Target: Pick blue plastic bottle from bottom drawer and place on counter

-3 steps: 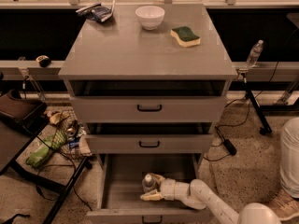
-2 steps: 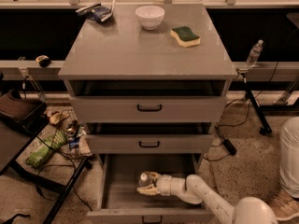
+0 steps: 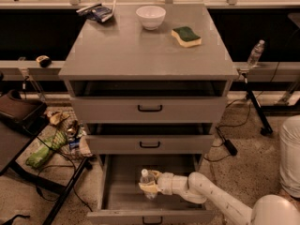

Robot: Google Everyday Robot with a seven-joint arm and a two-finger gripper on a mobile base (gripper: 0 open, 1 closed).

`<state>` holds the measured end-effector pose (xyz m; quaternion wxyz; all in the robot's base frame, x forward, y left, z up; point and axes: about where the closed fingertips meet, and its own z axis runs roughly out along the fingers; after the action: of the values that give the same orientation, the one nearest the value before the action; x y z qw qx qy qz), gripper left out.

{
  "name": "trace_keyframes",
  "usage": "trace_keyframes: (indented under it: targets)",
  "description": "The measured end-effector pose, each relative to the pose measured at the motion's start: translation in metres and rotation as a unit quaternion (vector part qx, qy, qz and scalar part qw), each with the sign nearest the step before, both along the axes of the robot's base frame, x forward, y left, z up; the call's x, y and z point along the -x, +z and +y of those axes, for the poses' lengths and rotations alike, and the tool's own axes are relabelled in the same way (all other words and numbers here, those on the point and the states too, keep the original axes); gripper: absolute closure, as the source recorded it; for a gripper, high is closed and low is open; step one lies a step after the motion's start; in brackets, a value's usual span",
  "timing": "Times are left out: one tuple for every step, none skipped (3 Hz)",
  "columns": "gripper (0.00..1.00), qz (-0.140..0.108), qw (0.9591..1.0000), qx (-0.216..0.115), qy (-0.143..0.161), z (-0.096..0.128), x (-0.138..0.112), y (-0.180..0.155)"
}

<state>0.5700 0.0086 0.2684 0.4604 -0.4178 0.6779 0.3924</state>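
1. The counter [image 3: 140, 50]: smooth grey top with a faint sheen.
2. The bowl [image 3: 150, 17]: glossy white.
3. The sponge [image 3: 186, 35]: matt, rough green face.
4. The blue plastic bottle [image 3: 146, 178]: clear plastic.
5. The bottom drawer [image 3: 117, 191]: matt grey inside.
6. The gripper [image 3: 151, 186], inside that drawer and clasped round the bottle: smooth pale shell.

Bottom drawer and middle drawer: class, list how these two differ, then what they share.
The bottom drawer is pulled far out; the middle drawer is barely out. The bottom drawer shows its inside, with the blue plastic bottle and the claw at it; the middle drawer's inside is hidden. Both are wide and grey.
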Motion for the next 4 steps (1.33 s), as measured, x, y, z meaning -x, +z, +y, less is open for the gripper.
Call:
trace_keyframes:
  targets:
    - [1.0,0.047,0.9987,-0.017,-0.004,-0.046,0.032,0.06]
    - [1.0,0.058,0.9952,-0.079,-0.012,-0.12,0.056,0.197]
    - [1.0,0.036,0.9922,-0.115,-0.031,-0.159,0.041,0.295]
    - [1.0,-0.005,0.9873,-0.151,-0.049,-0.171,0.011,0.393]
